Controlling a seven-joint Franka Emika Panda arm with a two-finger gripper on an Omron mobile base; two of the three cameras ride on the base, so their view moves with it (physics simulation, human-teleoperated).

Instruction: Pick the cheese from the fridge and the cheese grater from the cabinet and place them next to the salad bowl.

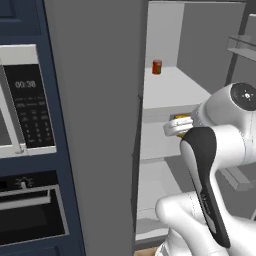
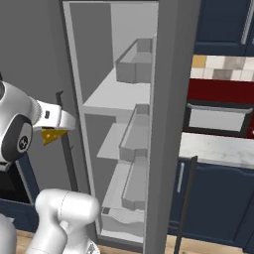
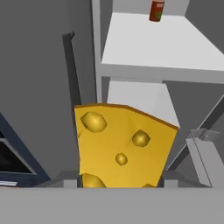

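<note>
The gripper [image 3: 121, 186] is closed on the cheese [image 3: 123, 146] — in the hand view the yellow wedge stands between the two finger tips and covers the near middle of the picture. In the right base view the same wedge [image 2: 51, 135] hangs under the white hand, in front of the open fridge [image 2: 119, 124] and outside its shelves. In the left base view only a small yellow edge of it [image 1: 181, 119] shows behind the arm.

I judge that the step in hand is to carry the cheese away from the fridge toward the salad bowl. To do it well, the grip should stay firm and the hand should pull straight back, without turning, until the wedge is free of the fridge front.

The edges to watch are near: the front lip of the middle shelf [image 3: 162, 72] is just beyond the wedge, and the grey side wall of the fridge [image 1: 95, 125] is close on the microwave's [image 1: 22, 100] side. On the other side the door bins [image 2: 134, 64] stand out into the opening. Farther in, a small red can [image 1: 157, 66] stands at the back of the upper shelf, well apart from the hand. The open room is behind the hand — toward the robot.
</note>
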